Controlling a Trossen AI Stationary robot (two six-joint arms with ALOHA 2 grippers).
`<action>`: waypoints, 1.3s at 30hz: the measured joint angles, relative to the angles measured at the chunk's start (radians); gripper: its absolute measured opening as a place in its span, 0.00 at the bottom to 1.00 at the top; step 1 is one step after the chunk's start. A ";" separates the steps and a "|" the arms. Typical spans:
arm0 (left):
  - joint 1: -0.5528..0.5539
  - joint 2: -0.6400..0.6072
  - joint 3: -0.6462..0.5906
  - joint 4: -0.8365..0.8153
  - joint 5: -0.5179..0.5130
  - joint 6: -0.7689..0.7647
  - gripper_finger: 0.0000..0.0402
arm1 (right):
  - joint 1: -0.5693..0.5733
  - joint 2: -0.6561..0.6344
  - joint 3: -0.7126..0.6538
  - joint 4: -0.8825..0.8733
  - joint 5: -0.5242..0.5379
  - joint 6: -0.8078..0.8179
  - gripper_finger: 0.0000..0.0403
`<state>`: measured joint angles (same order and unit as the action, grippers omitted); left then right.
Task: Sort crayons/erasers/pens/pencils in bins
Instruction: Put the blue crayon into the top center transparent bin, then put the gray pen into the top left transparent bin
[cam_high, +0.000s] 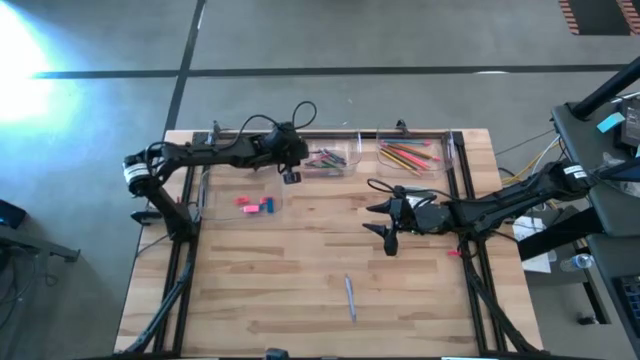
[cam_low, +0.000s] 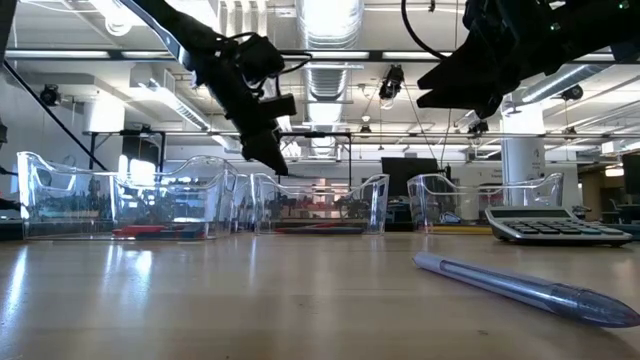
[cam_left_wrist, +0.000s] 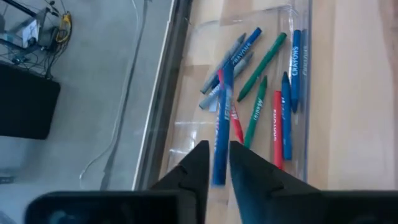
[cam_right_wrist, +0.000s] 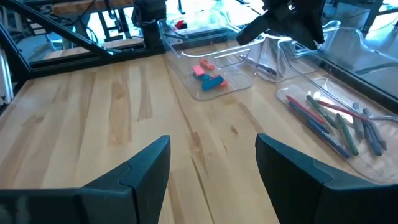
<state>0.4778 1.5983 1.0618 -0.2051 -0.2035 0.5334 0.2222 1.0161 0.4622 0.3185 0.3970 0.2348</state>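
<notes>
Dropping a blue crayon (cam_left_wrist: 221, 143) into the crayon bin (cam_high: 335, 168) by the worktop's far edge

Left claw (cam_left_wrist: 214, 163) above that bin, pinching the crayon — just picked up; right claw (cam_right_wrist: 211, 165) open mid-worktop, empty; pen (cam_high: 350, 298) near the front edge, unsorted.

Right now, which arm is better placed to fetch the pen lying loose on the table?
Right, probably. Its open, empty claw hovers nearer the pen. The left claw sits over the crayon bin with a blue crayon between its fingers.
</notes>
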 joint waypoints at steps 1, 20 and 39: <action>0.000 0.000 -0.001 0.003 0.000 0.000 0.13 | 0.000 0.000 0.000 0.000 0.000 0.000 0.56; -0.188 -0.265 -0.177 0.184 0.228 -0.239 0.26 | 0.010 0.000 0.000 -0.064 -0.002 0.173 0.56; -0.661 -0.606 -0.570 0.562 0.082 -0.423 0.10 | 0.214 0.511 0.117 0.170 -0.001 0.460 0.56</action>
<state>-0.1829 0.9921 0.4918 0.3573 -0.1219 0.1102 0.4358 1.5266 0.5796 0.4889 0.3964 0.6946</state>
